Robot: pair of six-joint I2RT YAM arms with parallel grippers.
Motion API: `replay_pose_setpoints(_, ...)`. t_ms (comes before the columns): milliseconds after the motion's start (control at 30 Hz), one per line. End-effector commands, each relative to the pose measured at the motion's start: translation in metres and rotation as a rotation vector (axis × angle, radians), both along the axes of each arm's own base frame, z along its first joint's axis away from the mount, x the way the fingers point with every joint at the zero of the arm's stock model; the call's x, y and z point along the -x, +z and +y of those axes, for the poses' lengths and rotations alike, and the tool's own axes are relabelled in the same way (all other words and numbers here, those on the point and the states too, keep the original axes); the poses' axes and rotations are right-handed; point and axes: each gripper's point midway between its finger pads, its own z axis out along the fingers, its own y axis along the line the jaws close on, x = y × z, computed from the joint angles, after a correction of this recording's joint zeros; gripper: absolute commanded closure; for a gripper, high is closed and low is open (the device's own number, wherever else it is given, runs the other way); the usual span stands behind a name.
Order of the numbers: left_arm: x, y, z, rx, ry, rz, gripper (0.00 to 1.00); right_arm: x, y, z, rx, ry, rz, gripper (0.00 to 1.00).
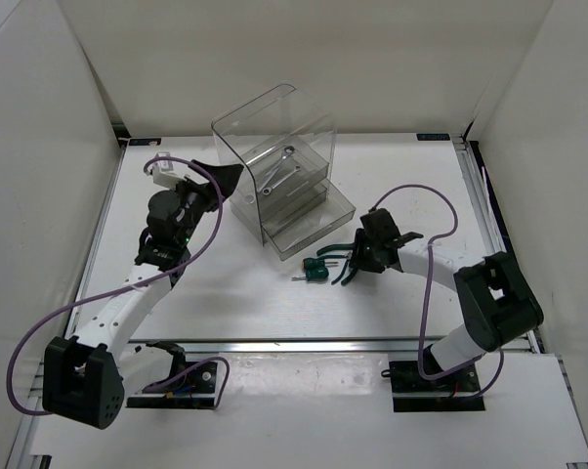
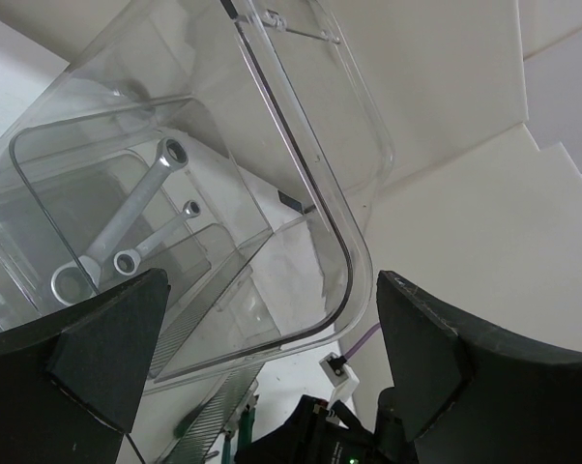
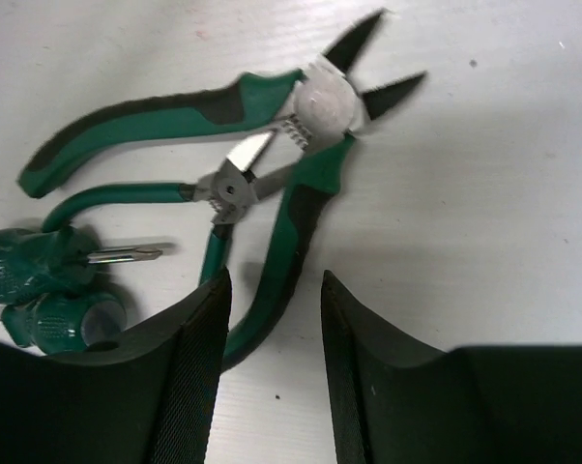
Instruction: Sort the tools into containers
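The clear organiser [image 1: 237,137] stands at the back middle, its lower drawers [image 1: 318,223] pulled out toward the front. Two silver wrenches [image 1: 279,166] lie in an upper drawer and also show in the left wrist view [image 2: 112,237]. My left gripper [image 1: 228,179] is open beside the organiser's left side, and the organiser's rounded edge [image 2: 341,280] lies between its fingers. My right gripper [image 1: 357,262] is closing low over green-handled pliers [image 3: 301,116]. One pliers handle [image 3: 289,242] runs between its fingers. A smaller pair [image 3: 228,188] and two stubby green screwdrivers [image 3: 40,266] lie just left.
White walls enclose the table on three sides. A purple cable [image 1: 426,210] loops off the right arm, and another purple cable [image 1: 191,171] off the left. The screwdrivers [image 1: 315,270] lie just in front of the pulled-out drawers.
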Motion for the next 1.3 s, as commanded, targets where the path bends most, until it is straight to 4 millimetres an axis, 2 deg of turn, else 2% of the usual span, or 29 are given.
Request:
replay_pose_setpoints(0,0.007,0.007,0.001,0.012,-0.002,-0.022,0.01,0.007,-0.005,-0.011,0.074,-0.042,0.070,0.54)
replay_pose_setpoints(100,0.005,0.004,0.002,0.017,0.003,-0.016,0.01,0.013,-0.016,-0.026,0.178,-0.069,0.156,0.61)
replay_pose_setpoints(133,0.006,0.003,0.001,0.019,-0.001,-0.012,0.01,0.017,-0.025,-0.028,0.203,-0.067,0.198,0.73)
replay_pose_setpoints(267,0.006,0.007,0.003,0.023,0.008,-0.019,0.01,0.029,-0.035,-0.042,0.279,-0.101,0.266,0.99)
replay_pose_setpoints(400,0.007,0.004,0.005,0.031,0.019,-0.010,0.01,0.040,-0.030,-0.055,0.300,-0.134,0.262,1.00)
replay_pose_setpoints(433,0.007,0.003,0.005,0.030,0.021,-0.008,0.01,0.052,-0.032,-0.063,0.325,-0.140,0.291,1.00)
replay_pose_setpoints(533,0.007,0.002,0.005,0.036,0.022,-0.006,0.01,0.066,-0.026,-0.077,0.351,-0.185,0.283,1.00)
replay_pose_setpoints(667,0.004,0.002,0.004,0.044,0.022,-0.009,0.01,0.076,-0.003,-0.089,0.345,-0.231,0.224,1.00)
replay_pose_setpoints(900,0.001,0.002,0.002,0.064,0.018,-0.007,0.01,0.054,0.071,-0.090,0.282,-0.226,-0.007,1.00)
replay_pose_setpoints(967,0.001,0.001,0.003,0.066,0.019,-0.005,0.01,0.051,0.081,-0.090,0.283,-0.207,-0.032,1.00)
replay_pose_setpoints(1067,0.002,0.000,0.002,0.067,0.017,-0.004,0.01,0.040,0.101,-0.081,0.259,-0.167,-0.094,1.00)
replay_pose_setpoints(1133,0.002,-0.001,0.002,0.068,0.017,-0.001,0.01,0.030,0.114,-0.067,0.236,-0.128,-0.135,1.00)
replay_pose_setpoints(1167,0.002,-0.002,0.002,0.068,0.016,0.001,0.01,0.022,0.127,-0.060,0.218,-0.113,-0.164,1.00)
replay_pose_setpoints(1233,0.002,-0.003,0.002,0.066,0.013,0.004,0.01,0.016,0.126,-0.048,0.245,-0.067,-0.150,1.00)
replay_pose_setpoints(1267,0.002,-0.001,0.003,0.069,0.019,-0.002,0.01,0.007,0.138,-0.040,0.242,-0.054,-0.172,1.00)
